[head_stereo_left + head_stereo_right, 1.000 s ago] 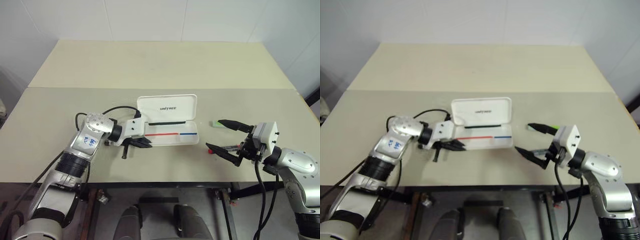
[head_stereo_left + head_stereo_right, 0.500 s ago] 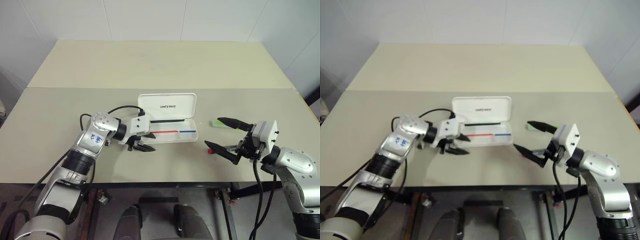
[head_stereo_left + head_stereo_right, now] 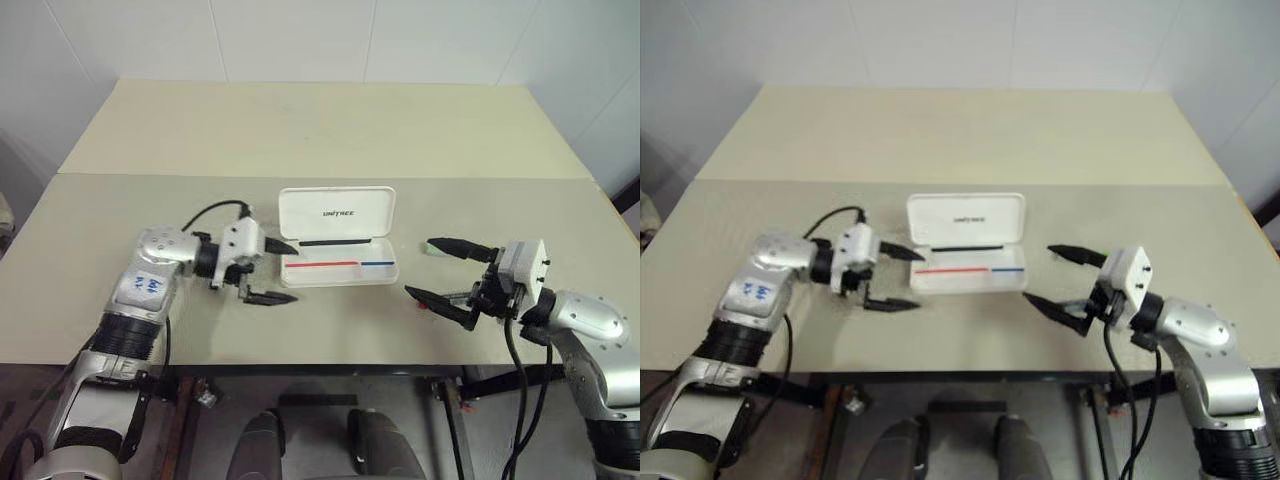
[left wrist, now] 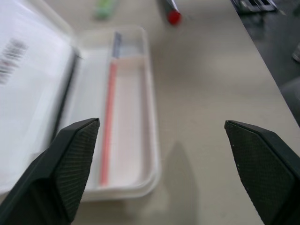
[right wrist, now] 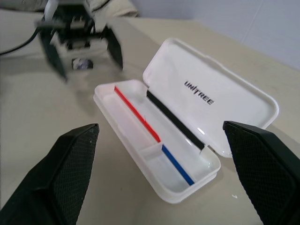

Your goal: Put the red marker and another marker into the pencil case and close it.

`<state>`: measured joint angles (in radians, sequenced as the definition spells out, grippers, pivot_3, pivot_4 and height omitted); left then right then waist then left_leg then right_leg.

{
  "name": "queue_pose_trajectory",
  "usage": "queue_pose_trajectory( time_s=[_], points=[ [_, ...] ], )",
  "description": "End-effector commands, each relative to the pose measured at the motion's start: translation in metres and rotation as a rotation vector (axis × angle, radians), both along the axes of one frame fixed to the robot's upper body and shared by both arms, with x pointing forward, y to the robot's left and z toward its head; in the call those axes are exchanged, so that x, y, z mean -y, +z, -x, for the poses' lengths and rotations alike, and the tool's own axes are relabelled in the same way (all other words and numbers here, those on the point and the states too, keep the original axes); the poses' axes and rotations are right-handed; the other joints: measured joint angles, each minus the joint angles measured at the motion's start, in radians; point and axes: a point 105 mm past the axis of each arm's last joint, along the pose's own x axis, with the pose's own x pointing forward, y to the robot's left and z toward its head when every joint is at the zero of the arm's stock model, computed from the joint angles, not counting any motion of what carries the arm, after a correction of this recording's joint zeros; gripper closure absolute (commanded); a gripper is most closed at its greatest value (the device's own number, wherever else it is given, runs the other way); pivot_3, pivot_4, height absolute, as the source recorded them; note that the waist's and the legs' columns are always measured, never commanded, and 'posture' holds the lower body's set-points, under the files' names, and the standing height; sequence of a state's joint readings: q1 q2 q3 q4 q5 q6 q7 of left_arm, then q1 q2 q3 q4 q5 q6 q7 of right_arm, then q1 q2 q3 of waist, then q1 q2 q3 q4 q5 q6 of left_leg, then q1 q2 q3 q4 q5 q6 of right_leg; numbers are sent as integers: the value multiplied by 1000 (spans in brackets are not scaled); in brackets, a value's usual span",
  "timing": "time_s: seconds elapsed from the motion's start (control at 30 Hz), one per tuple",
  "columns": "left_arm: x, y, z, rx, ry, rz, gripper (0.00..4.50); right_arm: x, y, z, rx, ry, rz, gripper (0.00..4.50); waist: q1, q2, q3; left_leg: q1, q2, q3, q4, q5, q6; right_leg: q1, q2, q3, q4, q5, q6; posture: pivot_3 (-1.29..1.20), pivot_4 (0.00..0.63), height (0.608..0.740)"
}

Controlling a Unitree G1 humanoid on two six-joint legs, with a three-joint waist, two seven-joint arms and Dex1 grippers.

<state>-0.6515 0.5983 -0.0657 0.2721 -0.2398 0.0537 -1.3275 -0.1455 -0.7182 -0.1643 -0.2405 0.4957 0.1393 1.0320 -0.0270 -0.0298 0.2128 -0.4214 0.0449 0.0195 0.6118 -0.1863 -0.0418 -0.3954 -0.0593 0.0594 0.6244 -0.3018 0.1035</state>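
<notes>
Pencil case [image 3: 338,240] lies open on the table [image 3: 300,130], lid raised toward the far side; left gripper [image 3: 275,271] sits just beside the case's left end, fingers spread wide, empty; right gripper [image 3: 448,273] is near the case's right end, fingers equally wide, empty; red marker [image 4: 171,12] and green marker [image 4: 104,8] lie on the table past that right end, beneath the right gripper's fingers; case is glossy white hard plastic, rounded corners, thin red-and-blue line along the tray; finger pads [image 5: 70,168] black, finely textured.
</notes>
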Motion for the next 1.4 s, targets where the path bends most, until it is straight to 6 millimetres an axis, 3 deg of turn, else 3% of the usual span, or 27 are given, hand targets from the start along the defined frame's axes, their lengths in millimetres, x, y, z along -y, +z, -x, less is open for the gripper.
queue_pose_trajectory(
  time_s=[0.03,0.27,0.4,0.77,0.87,1.03,1.2,1.4],
  points=[
    [-8,32,16,46,-115,169,30,12,2,-4,-33,37,103,0,-1,0,0,0,0,0,0,0,0,0,0,0,-1,0,0,0,150,740],
    [-24,46,31,-10,-138,182,30,44,-9,-24,-194,76,339,0,-6,0,0,0,1,2,-1,-2,2,-1,1,1,-2,0,0,0,150,740],
    [-34,44,42,-17,-122,153,30,61,-14,-36,-283,132,486,0,-13,1,0,0,1,3,-1,-2,2,-1,2,1,-2,0,0,0,150,740],
    [-55,44,49,10,-12,114,30,64,-49,-40,-425,244,665,0,-13,1,1,0,1,4,-2,-4,1,-3,0,2,-2,-1,-1,0,150,740],
    [-55,46,49,25,5,122,0,67,-61,-45,-407,228,710,593,-13,1,1,0,1,4,-1,-4,1,-3,0,2,-2,-1,-1,0,150,740],
    [-57,47,49,39,28,129,0,68,-68,-47,-352,226,745,2271,-11,0,0,1,2,4,-2,-4,1,-2,0,2,-1,-1,-1,0,150,740],
    [-61,46,48,41,42,124,0,68,-57,-50,-320,210,720,3896,-22,-1,-1,1,1,5,0,-4,1,0,-1,2,-1,0,-1,0,150,740],
    [-69,45,45,53,74,109,0,50,-15,-39,-255,273,653,3904,-27,1,1,1,2,7,-1,-3,2,-1,-2,2,-1,0,-1,0,150,740]
  ],
)
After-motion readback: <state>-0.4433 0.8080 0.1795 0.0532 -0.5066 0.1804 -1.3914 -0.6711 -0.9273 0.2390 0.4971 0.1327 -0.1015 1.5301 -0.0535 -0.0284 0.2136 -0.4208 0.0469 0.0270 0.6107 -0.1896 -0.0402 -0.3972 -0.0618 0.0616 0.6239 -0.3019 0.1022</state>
